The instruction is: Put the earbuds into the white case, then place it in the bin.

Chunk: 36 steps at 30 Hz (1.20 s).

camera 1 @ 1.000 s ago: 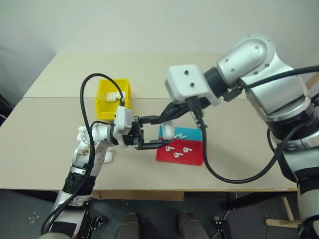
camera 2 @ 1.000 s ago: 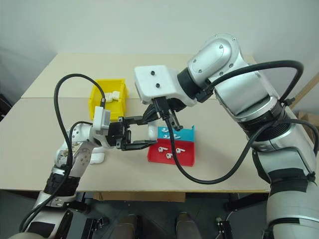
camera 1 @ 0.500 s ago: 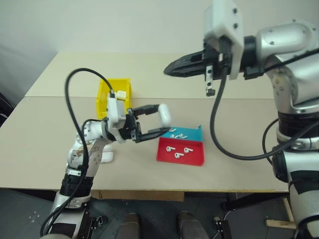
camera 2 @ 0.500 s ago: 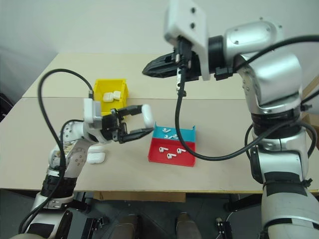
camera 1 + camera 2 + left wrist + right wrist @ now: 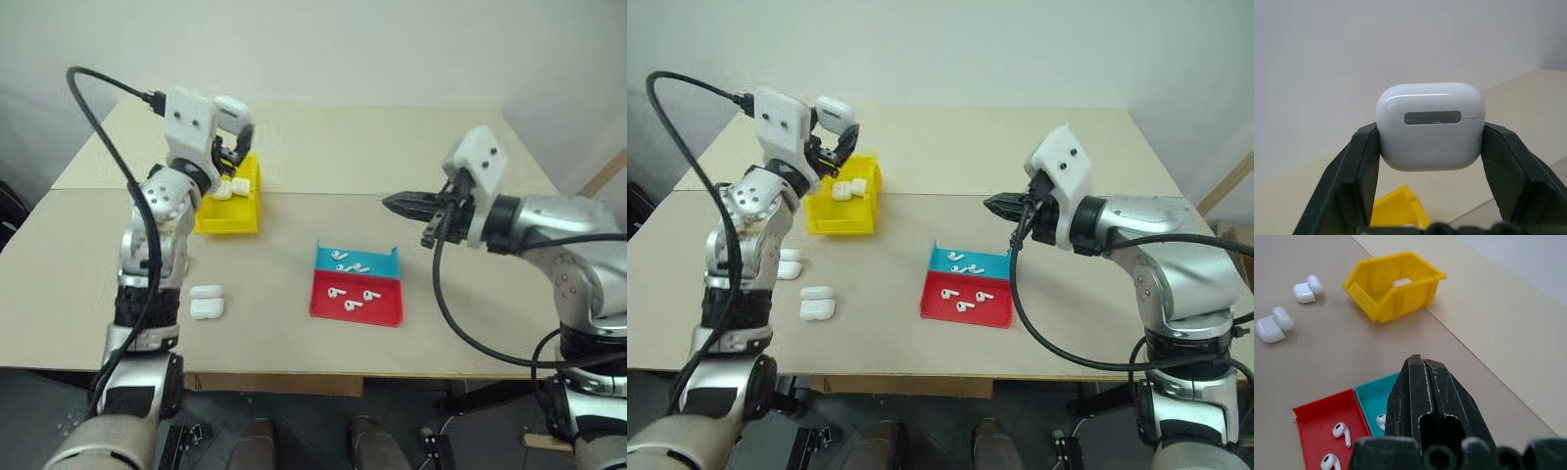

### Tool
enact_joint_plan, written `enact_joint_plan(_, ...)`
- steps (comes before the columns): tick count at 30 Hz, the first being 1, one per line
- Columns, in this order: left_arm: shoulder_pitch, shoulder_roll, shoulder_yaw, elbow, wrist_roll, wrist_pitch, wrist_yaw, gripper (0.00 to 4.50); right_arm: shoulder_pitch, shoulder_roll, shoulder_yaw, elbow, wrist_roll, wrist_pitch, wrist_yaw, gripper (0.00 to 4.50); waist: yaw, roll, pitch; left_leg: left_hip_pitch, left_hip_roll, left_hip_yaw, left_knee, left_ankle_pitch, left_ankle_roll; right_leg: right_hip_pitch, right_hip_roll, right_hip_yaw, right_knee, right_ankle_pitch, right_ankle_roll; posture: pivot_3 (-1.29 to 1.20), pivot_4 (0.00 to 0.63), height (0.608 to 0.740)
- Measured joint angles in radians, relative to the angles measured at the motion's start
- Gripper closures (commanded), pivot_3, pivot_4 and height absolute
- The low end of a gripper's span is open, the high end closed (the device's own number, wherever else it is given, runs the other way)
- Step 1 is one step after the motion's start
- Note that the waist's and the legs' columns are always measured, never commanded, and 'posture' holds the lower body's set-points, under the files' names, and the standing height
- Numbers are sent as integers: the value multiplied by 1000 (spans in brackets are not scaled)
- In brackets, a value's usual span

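Since the earlier frame the left pincer (image 5: pixel 835 137) has swung up and away from the trays, carrying the white case (image 5: pixel 1430 125) clamped lid-shut between its fingers, and now hovers at the near edge of the yellow bin (image 5: pixel 230 209). The right pincer (image 5: pixel 404 204) has pulled back to the right, closed and empty, above the surface (image 5: pixel 392 147). Loose earbuds (image 5: pixel 348 304) lie in the red tray (image 5: pixel 387 313) and blue tray (image 5: pixel 377 264). To finish well, I judge the case should be centred over the bin and lowered before release. No writing is readable.
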Motion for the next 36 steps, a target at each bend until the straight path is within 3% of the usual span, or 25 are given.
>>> enact_joint_plan(6, -24, -5, -67, 174, 109, 50, 76, 1717, 38, -8, -19, -1, 17, 30, -60, 4475, -1, 0, 0, -1, 0, 0, 0, 0, 0, -1, 0, 0, 0, 0, 0, 0, 150, 740)
enact_joint_plan(16, -113, -24, -18, 364, 52, 154, 47, 1717, 54, -22, -21, -9, 37, 53, -106, 4475, -3, -1, 1, -2, 0, -1, 0, 0, 0, -1, 0, -1, 0, 0, 0, 0, 150, 740)
enact_joint_plan(17, -113, -25, -18, 382, 50, 159, 45, 981, 54, -22, -20, -9, 37, 53, -108, 4500, -3, -1, 1, -2, 0, -1, 0, 0, 0, -1, 0, -1, 0, 0, 0, 0, 150, 740)
enact_joint_plan(19, -114, -26, -22, 402, 51, 168, 39, 416, 54, -23, -18, -9, 37, 53, -116, 4500, -3, -1, 1, -2, 0, -1, 0, 0, 0, -1, 0, -1, 0, 0, 0, 0, 150, 740)
enact_joint_plan(20, -114, -26, -24, 406, 51, 169, 37, 22, 54, -24, -15, -9, 37, 53, -120, 4500, -3, -1, 1, -2, 0, -1, 0, 0, 0, -1, 0, -1, 0, 0, 0, 0, 150, 740)
enact_joint_plan(30, -117, -40, -27, 394, 68, 71, 47, 22, 62, -37, 5, -16, 38, 53, -126, 4500, -2, -1, 1, -2, 0, -1, 0, 0, 0, -1, -1, -1, 0, 0, 0, 0, 150, 740)
enact_joint_plan(36, 9, -64, -3, 166, -38, 17, -82, 22, 89, -78, 9, -32, 38, 45, -110, 4500, -2, -1, 1, -3, 0, -1, 0, 0, 0, -1, -1, -1, 0, 0, 0, 0, 150, 740)
